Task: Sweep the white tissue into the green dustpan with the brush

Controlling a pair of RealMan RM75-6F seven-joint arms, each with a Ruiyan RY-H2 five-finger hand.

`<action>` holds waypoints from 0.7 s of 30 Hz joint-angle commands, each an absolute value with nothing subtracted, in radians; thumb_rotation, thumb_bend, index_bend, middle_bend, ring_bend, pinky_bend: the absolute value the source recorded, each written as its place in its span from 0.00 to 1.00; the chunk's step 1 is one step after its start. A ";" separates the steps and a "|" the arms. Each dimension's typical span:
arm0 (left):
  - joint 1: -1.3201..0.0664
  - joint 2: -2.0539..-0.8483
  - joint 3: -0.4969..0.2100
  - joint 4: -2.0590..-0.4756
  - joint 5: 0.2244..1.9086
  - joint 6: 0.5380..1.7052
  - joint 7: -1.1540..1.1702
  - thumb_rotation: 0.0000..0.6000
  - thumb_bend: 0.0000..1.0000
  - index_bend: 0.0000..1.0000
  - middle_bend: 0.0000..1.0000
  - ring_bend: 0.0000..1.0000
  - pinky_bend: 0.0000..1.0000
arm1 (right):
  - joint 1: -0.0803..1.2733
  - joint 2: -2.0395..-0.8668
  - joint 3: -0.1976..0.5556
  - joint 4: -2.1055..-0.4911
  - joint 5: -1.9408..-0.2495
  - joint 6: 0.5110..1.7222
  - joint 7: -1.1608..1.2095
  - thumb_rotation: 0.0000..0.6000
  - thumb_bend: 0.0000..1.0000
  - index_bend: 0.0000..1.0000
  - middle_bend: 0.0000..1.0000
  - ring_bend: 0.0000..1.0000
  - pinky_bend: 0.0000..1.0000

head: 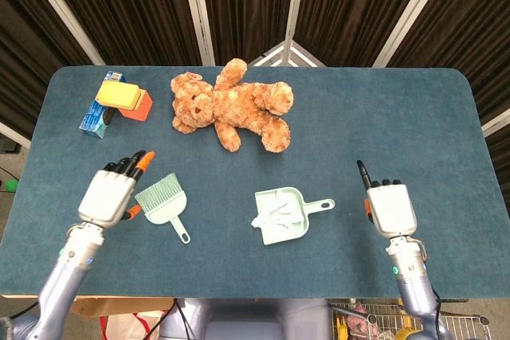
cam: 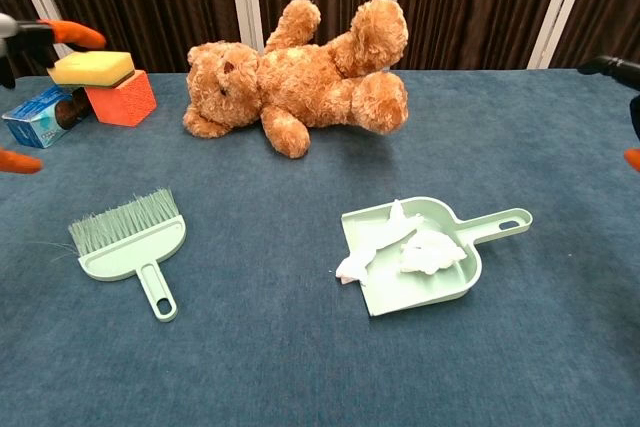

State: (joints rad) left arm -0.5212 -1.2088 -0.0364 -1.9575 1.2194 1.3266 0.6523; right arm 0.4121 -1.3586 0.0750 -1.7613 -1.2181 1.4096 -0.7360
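Note:
The green brush (head: pixel 163 203) (cam: pixel 132 247) lies flat on the blue table, bristles toward the back, handle toward the front. My left hand (head: pixel 111 193) hovers just left of it, fingers spread and holding nothing; only its fingertips (cam: pixel 62 34) show at the left edge of the chest view. The green dustpan (head: pixel 284 214) (cam: pixel 455 287) sits mid-table with its handle pointing right. White tissue (head: pixel 272 214) (cam: pixel 420 249) lies inside it, and one piece (cam: pixel 352 267) hangs over the front lip. My right hand (head: pixel 391 205) hangs right of the dustpan handle, empty, with its index finger extended.
A brown teddy bear (head: pixel 233 110) (cam: pixel 300 72) lies on its back behind the dustpan. At the back left stand an orange block (cam: pixel 122 99) with a yellow sponge (head: pixel 118 94) on top, and a blue box (cam: pixel 38 115). Dark curtains hang behind the table.

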 commanded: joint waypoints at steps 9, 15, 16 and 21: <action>-0.230 -1.036 0.179 -1.911 1.528 1.536 0.252 1.00 0.00 0.00 0.00 0.00 0.02 | 0.227 -1.189 -0.065 -1.780 -1.457 1.535 -0.397 1.00 0.41 0.00 0.00 0.00 0.00; -0.123 -1.067 0.204 -1.766 1.614 1.649 0.154 1.00 0.00 0.00 0.00 0.00 0.00 | 0.133 -1.120 -0.115 -1.681 -1.541 1.627 -0.247 1.00 0.41 0.00 0.00 0.00 0.00; -0.110 -1.074 0.200 -1.730 1.619 1.662 0.142 1.00 0.00 0.00 0.00 0.00 0.00 | 0.116 -1.113 -0.120 -1.660 -1.547 1.641 -0.212 1.00 0.41 0.00 0.00 0.00 0.00; -0.079 -1.090 0.175 -1.646 1.639 1.702 0.108 1.00 0.00 0.00 0.00 0.00 0.00 | 0.069 -1.083 -0.128 -1.625 -1.560 1.668 -0.119 1.00 0.41 0.00 0.00 0.00 0.00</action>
